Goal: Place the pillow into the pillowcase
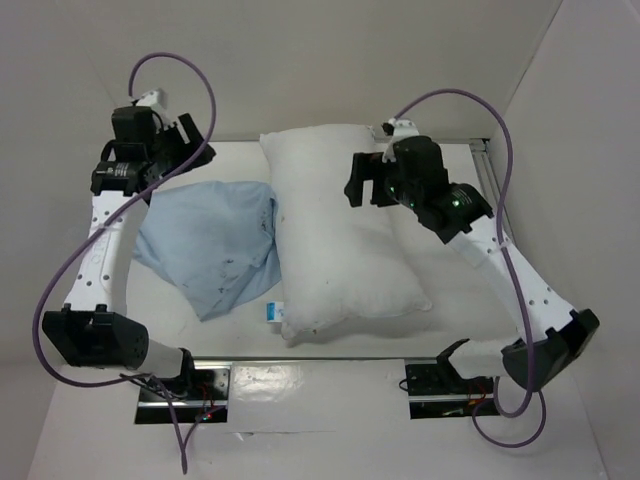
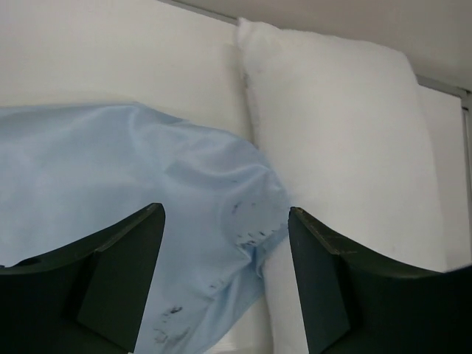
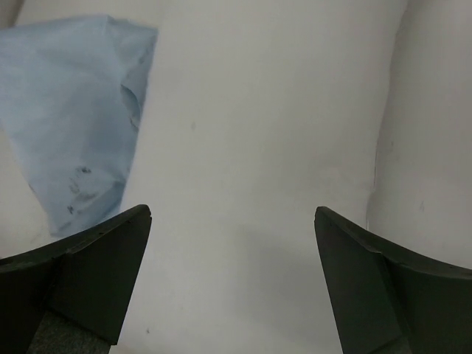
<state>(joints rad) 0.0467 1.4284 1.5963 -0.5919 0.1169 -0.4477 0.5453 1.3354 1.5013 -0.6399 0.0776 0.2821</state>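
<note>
White walls close the scene at the far side and at the right, and between them is the white worktop (image 1: 235,160). On its middle lies the pillow (image 1: 340,230), the biggest thing here, reaching from near the far edge almost to the near edge and turned a little. On the left half of the worktop lies the pillowcase (image 1: 210,240), light blue, flat and wrinkled, with its right side touching the left side of the pillow. The pillow is not inside it. I cannot tell on which side the mouth of the pillowcase is. The left end effector (image 2: 225,221) hangs above the far left part of the worktop, over the pillowcase, with its jaws apart and nothing between them. The right end effector (image 3: 232,214) hangs over the far half of the pillow, jaws wide apart and also empty. I think the pillow is light, soft and bulky, so it will sink and bend under a grip; a deep pinch at a corner or a short edge seems best. The pillowcase looks thin and limp and may slide, so one layer at the hem should be taken. A small blue and white tag (image 1: 272,313) sits at the pillow's near left corner. Small dark specks (image 1: 240,265) mark the pillowcase.
</note>
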